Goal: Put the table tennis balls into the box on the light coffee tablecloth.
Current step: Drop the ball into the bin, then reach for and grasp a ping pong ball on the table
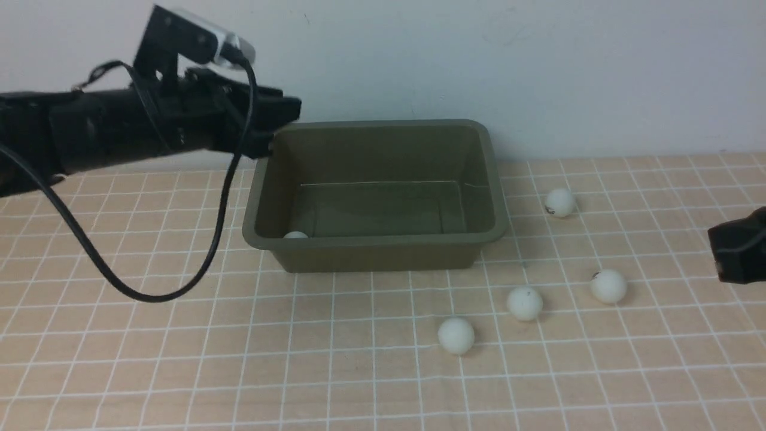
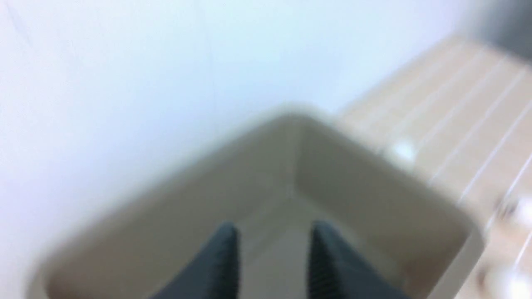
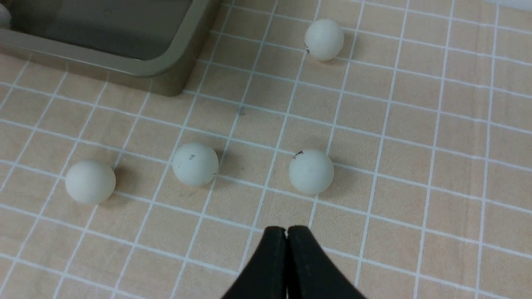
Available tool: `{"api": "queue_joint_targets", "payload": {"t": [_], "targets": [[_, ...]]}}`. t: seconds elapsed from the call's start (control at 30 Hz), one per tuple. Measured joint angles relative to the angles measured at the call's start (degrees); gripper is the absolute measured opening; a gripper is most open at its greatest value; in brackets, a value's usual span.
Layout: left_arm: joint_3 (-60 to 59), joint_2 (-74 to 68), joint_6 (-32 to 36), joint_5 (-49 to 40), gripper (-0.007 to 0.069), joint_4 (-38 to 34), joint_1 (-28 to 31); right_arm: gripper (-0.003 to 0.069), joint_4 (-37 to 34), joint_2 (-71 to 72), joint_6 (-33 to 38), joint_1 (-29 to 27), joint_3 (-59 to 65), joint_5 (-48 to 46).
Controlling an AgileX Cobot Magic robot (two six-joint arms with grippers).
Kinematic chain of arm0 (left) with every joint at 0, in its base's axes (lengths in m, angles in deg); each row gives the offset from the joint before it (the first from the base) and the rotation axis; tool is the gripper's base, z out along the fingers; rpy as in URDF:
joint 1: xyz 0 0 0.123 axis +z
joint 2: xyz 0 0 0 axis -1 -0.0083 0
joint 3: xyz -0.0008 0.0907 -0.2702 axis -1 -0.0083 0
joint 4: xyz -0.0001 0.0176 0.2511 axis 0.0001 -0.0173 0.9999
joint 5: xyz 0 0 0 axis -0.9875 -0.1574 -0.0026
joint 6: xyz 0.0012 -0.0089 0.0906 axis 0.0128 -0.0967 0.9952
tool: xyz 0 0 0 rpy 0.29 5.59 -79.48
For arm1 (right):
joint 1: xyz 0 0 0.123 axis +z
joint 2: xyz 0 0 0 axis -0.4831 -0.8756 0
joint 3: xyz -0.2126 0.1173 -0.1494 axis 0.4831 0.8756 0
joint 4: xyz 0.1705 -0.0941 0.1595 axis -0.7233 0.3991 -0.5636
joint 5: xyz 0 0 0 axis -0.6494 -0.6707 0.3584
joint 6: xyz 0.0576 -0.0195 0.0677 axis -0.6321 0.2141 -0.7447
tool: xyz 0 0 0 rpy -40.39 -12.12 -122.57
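While the left tool (image 2: 274,232) hangs narrowly parted above the olive-green box (image 1: 371,254), the right tool (image 3: 286,229) is pinched shut.

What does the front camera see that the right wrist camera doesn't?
Only the front view shows the left gripper at the far left corner of the box, all of that box, and the wall. Only the right wrist view shows the right gripper with its jaws pressed shut. Both show four table tennis balls on the tablecloth beside the box.
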Motion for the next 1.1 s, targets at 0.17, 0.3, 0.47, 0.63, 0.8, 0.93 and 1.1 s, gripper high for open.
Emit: {"api": "queue_joint_targets", "payload": {"t": [0.17, 0.3, 0.47, 0.63, 0.8, 0.93, 1.1], "targets": [[-0.36, 13.25, -10.64, -0.25, -0.006, 10.46, 0.9, -0.0016, -0.27, 0.0, 0.31, 0.0, 0.0, 0.14], [-0.46, 24.69, -27.07, -4.19, -0.0069, 27.71, 1.8, -0.0016, -0.27, 0.0, 0.35, 0.0, 0.0, 0.94], [-0.46, 32.61, -41.35, -13.26, -0.0069, 44.3, 2.68, -0.0016, -0.27, -0.1, 0.35, 0.0, 0.0, 1.19], [-0.46, 38.82, -53.25, -20.83, -0.0069, 53.45, 2.68, -0.0016, -0.27, -3.18, 0.42, 0.0, -0.11, 1.86], [-0.46, 43.97, -58.19, -23.29, -0.0069, 55.83, 2.68, -0.0016, -0.27, -11.16, 0.42, 0.0, -1.23, 5.42], [-0.46, 48.2, -59.81, -24.69, -0.0069, 57.28, 2.68, -0.0016, -0.27, -17.19, 0.42, 0.0, -6.08, 4.77], [-2.93, 52.31, -63.65, -25.2, -0.0069, 60.31, 2.68, -0.0016, -0.27, -22.2, 0.3, 0.0, -12.0, 1.65]]}}
